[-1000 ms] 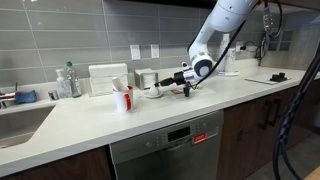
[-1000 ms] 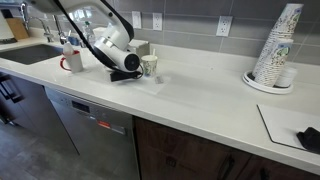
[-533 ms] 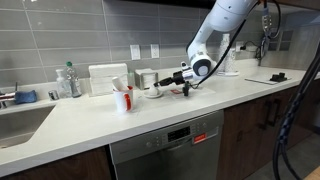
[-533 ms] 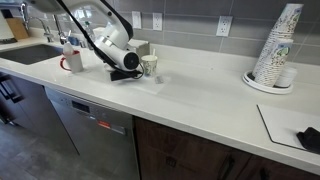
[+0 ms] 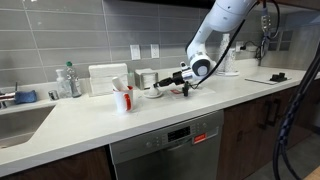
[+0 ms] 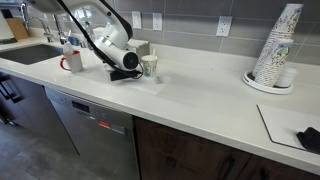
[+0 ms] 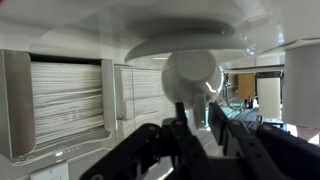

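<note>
Cup (image 6: 150,66) rests on a saucer on the white counter (image 6: 200,100) near the tiled back wall, just beside a napkin box (image 5: 107,78). The gripper (image 6: 141,71) lies low and level over the counter, pointing at the cup from the right, with the arm (image 5: 225,25) rising behind it. In the wrist view the two dark fingers (image 7: 226,128) stand a little apart, and the cup's handle sits at their tips in the gap, against a wider white saucer. That view is too blurred to tell whether the pads press on it, so a hold cannot be confirmed. In that same view the box's stacked sheets (image 7: 65,100) fill the left. Farther along the counter in an exterior view are a red and white mug (image 5: 123,98), a bottle (image 5: 68,80) and a sink (image 5: 20,122). Below the counter's edge is a dishwasher (image 5: 165,150). A tall stack of paper cups (image 6: 278,45) stands well apart toward the opposite end.
</note>
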You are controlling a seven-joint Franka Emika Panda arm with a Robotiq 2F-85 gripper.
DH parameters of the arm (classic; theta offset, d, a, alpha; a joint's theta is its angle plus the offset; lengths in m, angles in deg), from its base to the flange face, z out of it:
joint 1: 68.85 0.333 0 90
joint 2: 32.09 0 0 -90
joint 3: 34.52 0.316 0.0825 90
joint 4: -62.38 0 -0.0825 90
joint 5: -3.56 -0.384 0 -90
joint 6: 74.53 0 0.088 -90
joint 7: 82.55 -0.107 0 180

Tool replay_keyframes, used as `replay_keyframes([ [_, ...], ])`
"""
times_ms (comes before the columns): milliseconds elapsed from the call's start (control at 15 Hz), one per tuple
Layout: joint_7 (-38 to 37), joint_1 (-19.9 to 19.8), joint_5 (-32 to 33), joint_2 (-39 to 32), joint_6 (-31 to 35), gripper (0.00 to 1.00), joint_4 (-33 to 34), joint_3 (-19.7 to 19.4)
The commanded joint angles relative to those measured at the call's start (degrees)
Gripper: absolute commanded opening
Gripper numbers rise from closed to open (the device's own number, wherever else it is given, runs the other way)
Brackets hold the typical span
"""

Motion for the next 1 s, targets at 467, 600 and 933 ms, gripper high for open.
replay_keyframes([
  [467,1.2,0.9,-1.1,-0.5,1.0,0.6,0.2,-0.6],
  [600,1.4,0.8,-1.1,-0.3,0.9,0.71,0.0,-0.6],
  [933,1.4,0.9,-0.9,0.4,0.6,0.88,-0.5,-0.6],
])
